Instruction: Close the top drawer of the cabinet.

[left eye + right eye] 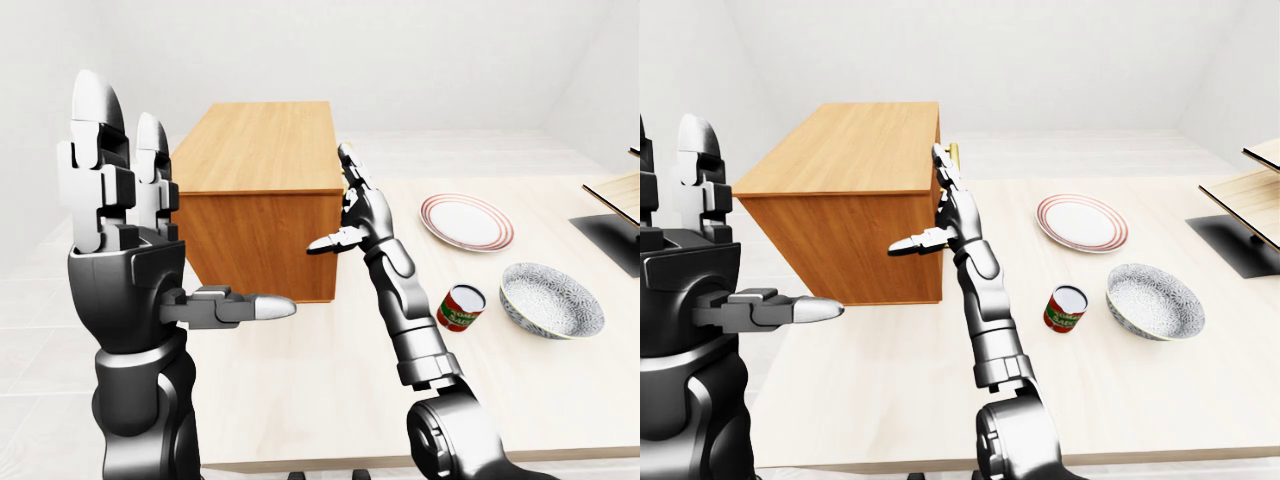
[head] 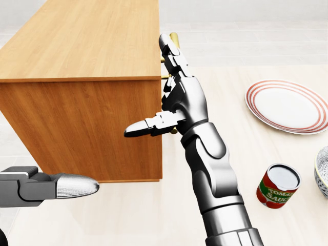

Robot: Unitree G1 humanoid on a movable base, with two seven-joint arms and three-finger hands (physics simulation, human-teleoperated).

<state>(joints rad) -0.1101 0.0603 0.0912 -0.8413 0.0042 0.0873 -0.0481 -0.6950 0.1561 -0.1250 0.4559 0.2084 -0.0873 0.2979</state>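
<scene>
As right hand point(image 2: 171, 84) presses flat, top drawer point(image 2: 163, 77) sits flush.

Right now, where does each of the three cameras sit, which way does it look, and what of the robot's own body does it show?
Head view: on the head, looking down at the cabinet; right hand flat against its face, left hand at bottom left.
Left-eye view: head, looking ahead over the table; raised left hand fills the left.
Right-eye view: same, slightly shifted.
All share the cabinet, plate and can.
</scene>
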